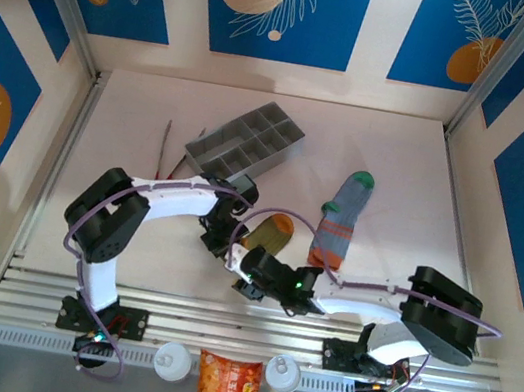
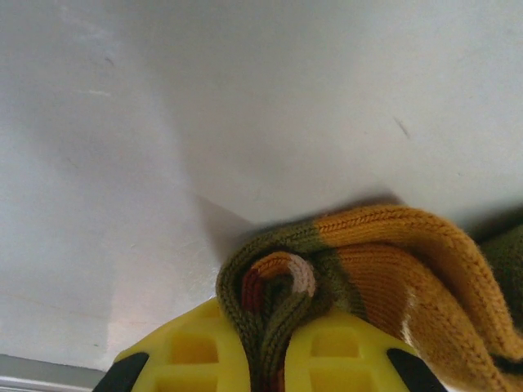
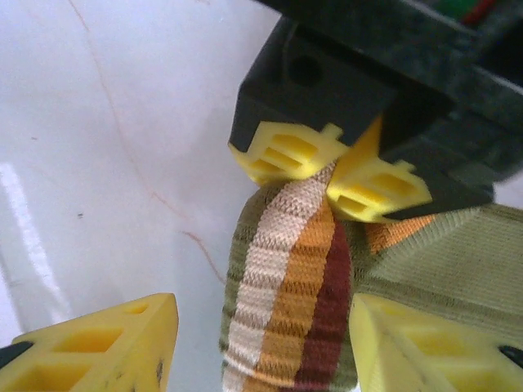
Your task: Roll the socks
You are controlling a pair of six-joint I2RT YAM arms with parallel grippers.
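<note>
Top view, read left to right

- The left arm (image 1: 109,230) runs from its base at the near rail in toward table centre
- Thin reddish sticks (image 1: 166,144) lie on the white table (image 1: 408,171), just left of the grey compartment tray (image 1: 246,142). The tray sits askew at the far middle
- The left gripper (image 1: 220,232) is low at table centre, on the near side of the tray. In the left wrist view its yellow fingers (image 2: 196,351) are pinched tight on a bunched fold of the olive-brown sock (image 2: 384,261). Olive, cream and dark red knit is squeezed between the pads, and the orange part spills off to the right onto the table
- From above, the olive-brown sock is a small lump between the two gripper heads, with its orange end showing
- The right gripper (image 1: 252,265) is close beside the left one. In the right wrist view its fingers (image 3: 98,347) stand parted, one on each side of the rolled striped cuff, gripping nothing. The left pad is clear of the knit; for the right pad, just beside it, contact cannot be told. The left gripper's pads clamp the top of the roll
- The grey-blue striped sock (image 1: 343,221) lies flat and unrolled right of centre, green toe far and orange cuff near, apart from both grippers
- The right arm (image 1: 433,318) comes in from the right
- At the front rail an orange snack packet (image 1: 226,388) lies between two white round caps (image 1: 174,360)
</note>
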